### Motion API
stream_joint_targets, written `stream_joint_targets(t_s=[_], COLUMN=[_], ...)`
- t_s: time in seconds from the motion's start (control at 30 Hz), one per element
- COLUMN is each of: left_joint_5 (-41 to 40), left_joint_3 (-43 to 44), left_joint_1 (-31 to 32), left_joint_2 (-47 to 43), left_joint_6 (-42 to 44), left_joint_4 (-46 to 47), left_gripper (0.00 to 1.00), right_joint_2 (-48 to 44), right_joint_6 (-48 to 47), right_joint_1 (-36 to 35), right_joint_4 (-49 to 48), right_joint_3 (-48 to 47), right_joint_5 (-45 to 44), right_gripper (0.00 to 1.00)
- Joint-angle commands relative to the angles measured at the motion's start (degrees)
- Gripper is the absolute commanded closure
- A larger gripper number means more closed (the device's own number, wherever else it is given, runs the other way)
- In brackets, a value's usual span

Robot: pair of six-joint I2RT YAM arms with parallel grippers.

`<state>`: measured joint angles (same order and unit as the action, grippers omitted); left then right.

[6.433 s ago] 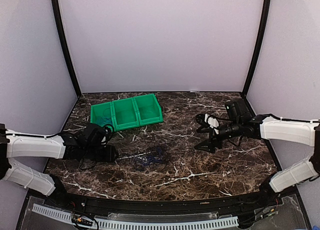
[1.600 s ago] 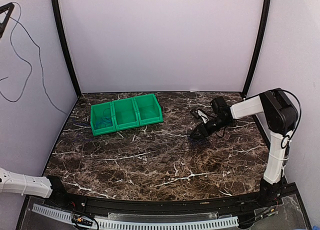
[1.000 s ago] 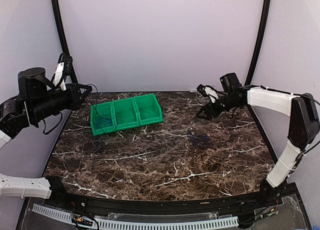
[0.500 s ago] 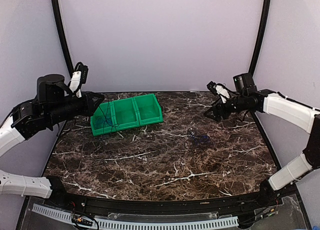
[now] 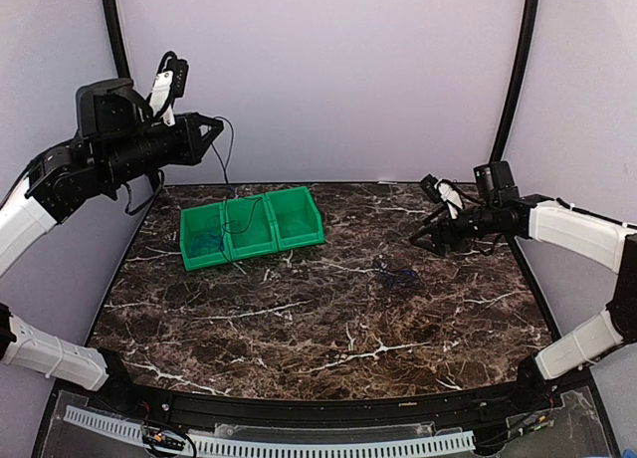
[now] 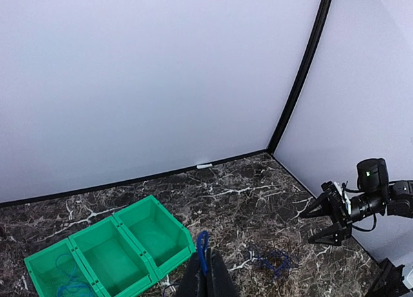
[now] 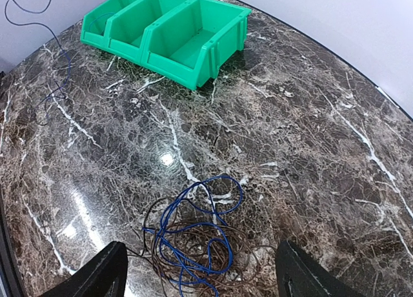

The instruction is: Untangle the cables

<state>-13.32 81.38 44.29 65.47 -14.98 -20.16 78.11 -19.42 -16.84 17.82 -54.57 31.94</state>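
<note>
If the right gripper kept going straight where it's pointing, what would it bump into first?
Probably the tangle of blue and dark cable on the marble table, lying ahead between the right gripper's open fingers. Depth is hard to judge.

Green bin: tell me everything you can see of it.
The green bin looks like moulded plastic: three open-top compartments in a row, upright, set at a slight angle on the marble table, back left. Its left-end compartment holds loops of blue cord; the other two look empty. A thin cord hangs from the fingers of the left gripper above and crosses the bin in the top view; contact is unclear.
</note>
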Motion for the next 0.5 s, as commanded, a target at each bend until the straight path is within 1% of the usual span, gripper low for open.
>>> stream_joint_targets(t_s=[0.0, 0.13, 0.37, 0.47], left_joint_5=[0.7, -0.7, -4.1, -5.8], left_joint_3=[6.3, 11.3, 22.9, 26.1], left_joint_1=[-0.1, -0.1, -0.2, -0.2], left_joint_2=[3.5, 6.7, 14.3, 17.5], left_joint_6=[1.7, 3.9, 11.4, 13.6], left_joint_4=[2.6, 4.2, 5.5, 6.5], left_gripper=[1.0, 1.0, 1.0, 1.0], right_joint_2=[0.8, 0.4, 0.3, 0.4], right_joint_6=[-0.4, -0.3, -0.9, -0.9], right_joint_1=[0.2, 0.2, 0.3, 0.3], right_joint_4=[-2.5, -2.5, -2.5, -2.3], right_joint_3=[0.3, 0.4, 0.6, 0.5], right_joint_5=[3.0, 3.4, 3.0, 3.1], right_gripper=[0.19, 0.19, 0.19, 0.19])
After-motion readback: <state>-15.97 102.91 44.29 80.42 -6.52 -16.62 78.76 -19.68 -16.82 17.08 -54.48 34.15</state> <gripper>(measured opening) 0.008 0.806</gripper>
